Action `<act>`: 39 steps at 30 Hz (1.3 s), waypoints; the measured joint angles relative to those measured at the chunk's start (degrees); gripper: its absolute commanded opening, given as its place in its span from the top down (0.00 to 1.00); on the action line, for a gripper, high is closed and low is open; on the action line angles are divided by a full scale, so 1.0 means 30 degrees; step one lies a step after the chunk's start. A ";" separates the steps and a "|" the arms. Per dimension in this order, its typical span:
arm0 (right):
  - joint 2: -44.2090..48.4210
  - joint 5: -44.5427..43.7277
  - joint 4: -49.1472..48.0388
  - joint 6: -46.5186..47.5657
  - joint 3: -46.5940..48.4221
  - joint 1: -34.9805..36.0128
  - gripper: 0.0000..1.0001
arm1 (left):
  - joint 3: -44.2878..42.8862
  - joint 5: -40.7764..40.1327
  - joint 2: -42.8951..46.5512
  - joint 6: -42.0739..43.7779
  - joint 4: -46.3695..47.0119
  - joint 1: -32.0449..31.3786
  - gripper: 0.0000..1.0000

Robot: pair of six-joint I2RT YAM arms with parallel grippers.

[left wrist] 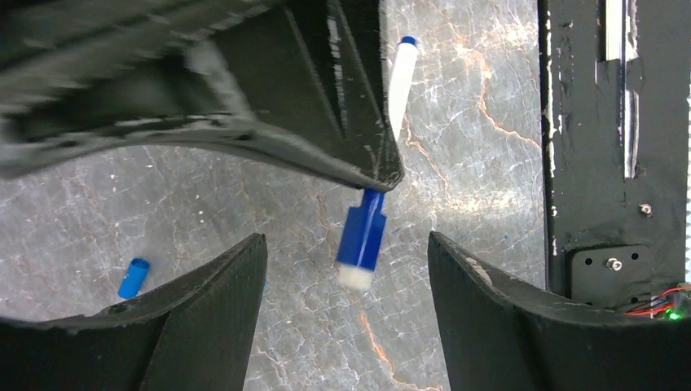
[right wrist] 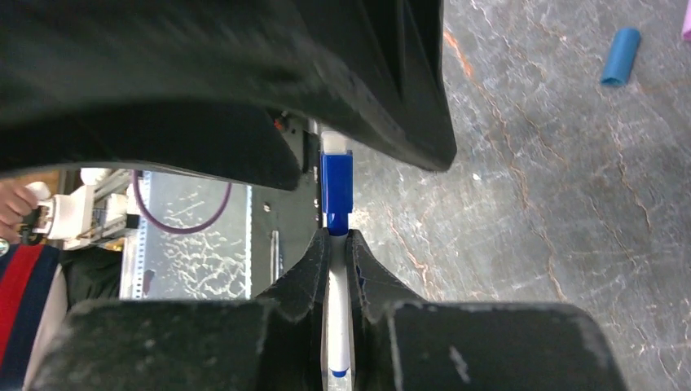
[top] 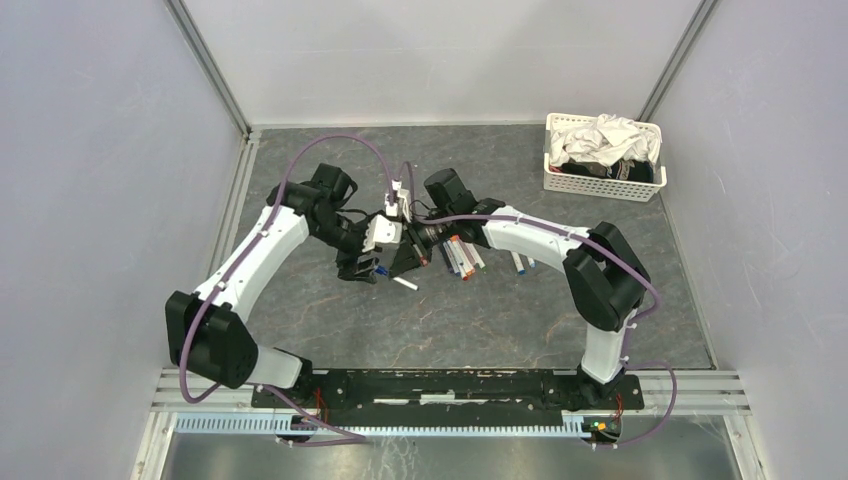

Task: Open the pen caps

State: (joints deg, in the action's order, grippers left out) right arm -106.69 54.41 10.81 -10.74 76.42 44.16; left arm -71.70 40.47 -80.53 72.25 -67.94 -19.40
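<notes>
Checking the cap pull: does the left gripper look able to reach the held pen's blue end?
Likely yes: the pen's blue end juts past the right gripper, between the left gripper's open fingers.

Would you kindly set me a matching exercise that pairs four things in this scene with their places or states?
Things:
1. blue-ended pen
2. loose blue cap
3. left fingers
4. white basket

Places or states:
A. lying on the table
B. open, either side of the pen's blue end
C. at the far right corner, holding cloth
D. clamped between the right fingers

Pairs: 1-D, 2-A, 3-B, 4-C.
</notes>
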 measured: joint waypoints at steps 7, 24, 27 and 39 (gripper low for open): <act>0.0036 0.1610 -0.1581 -0.1654 -0.0015 -0.0430 1.00 | 0.1202 -0.0481 0.0619 0.0321 0.0459 -0.0656 0.36; -0.0619 0.2521 -0.0714 -0.1960 0.0634 -0.0539 0.84 | 0.1392 -0.1974 0.1042 0.0342 0.2004 -0.2084 0.98; -0.0619 0.2514 -0.0656 -0.1712 0.0554 -0.0546 1.00 | 0.1392 -0.2018 0.1042 0.0342 0.2004 -0.2084 0.98; 0.0554 0.0073 -0.0583 0.1188 -0.0801 -0.0648 1.00 | 0.1384 -0.2448 0.0095 0.1712 0.2463 -0.1770 0.98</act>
State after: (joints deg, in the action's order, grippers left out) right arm -105.03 54.63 9.06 -7.18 74.02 42.22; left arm -67.55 33.12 -80.25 77.38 -60.55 -24.71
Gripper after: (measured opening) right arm 0.033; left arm 0.257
